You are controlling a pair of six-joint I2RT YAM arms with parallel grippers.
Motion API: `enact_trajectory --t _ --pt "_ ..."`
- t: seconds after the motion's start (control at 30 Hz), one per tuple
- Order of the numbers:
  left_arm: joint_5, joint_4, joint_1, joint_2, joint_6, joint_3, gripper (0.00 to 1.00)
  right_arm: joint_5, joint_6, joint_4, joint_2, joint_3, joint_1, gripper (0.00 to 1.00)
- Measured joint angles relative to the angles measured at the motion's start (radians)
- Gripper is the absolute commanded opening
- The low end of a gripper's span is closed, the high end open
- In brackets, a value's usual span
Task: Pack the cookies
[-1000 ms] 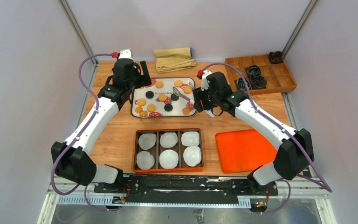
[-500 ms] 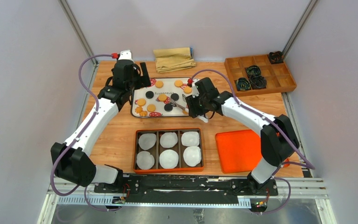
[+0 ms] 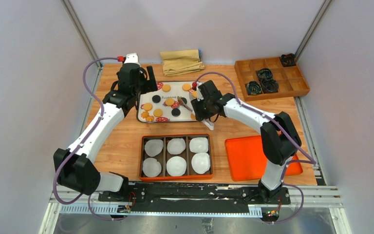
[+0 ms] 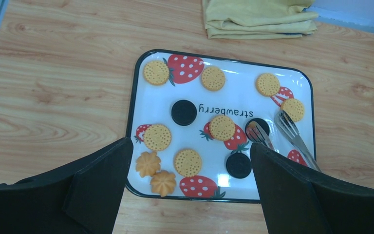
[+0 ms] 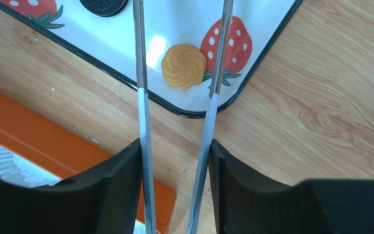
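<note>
Right gripper [image 5: 175,146] clamped on tongs [image 5: 141,97], swirl cookie [image 5: 183,66] on tray [image 5: 268,19] between tong arms, left gripper [image 4: 189,145] wide apart above other cookies [image 4: 188,162].

This is a robotics lab test cell, not a home or kitchen. A wooden tabletop [image 3: 121,146] sits boxed in by plain pale wall panels [image 3: 24,97] and bare metal frame posts [image 3: 80,31]. Two white-and-black robot arms [image 3: 100,124] with exposed cables are bolted to a metal mounting rail [image 3: 195,192] at its near edge. A strawberry-printed tray [image 3: 174,86], an orange six-compartment tray [image 3: 177,136], a folded tan cloth [image 3: 181,62] and a wooden divided box [image 3: 282,95] are laid out like staged props.
</note>
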Motion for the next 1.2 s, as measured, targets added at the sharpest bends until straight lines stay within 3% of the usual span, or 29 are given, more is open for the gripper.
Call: enact_trajectory --t 0.33,0.4,0.5,0.67,0.93,1.2 --pt "-0.006 0.009 0.000 0.000 0.000 -0.006 0.99 0.090 -0.028 -0.069 0.033 0.092 0.072 0.43" --pt "-0.005 0.014 0.000 0.000 0.000 -0.012 0.99 0.130 -0.035 -0.097 0.045 0.121 0.097 0.34" --pt "-0.005 0.016 0.000 0.000 0.000 -0.016 0.99 0.178 -0.041 -0.123 0.078 0.156 0.121 0.12" --pt "-0.005 0.019 0.000 0.000 0.000 -0.017 0.99 0.240 -0.042 -0.172 0.110 0.173 0.125 0.00" --pt "-0.005 0.024 0.000 0.000 0.000 -0.018 0.99 0.301 -0.043 -0.194 0.109 0.175 0.125 0.00" --pt "-0.005 0.024 0.000 0.000 0.000 -0.018 0.97 0.256 -0.035 -0.200 0.109 0.179 0.125 0.04"
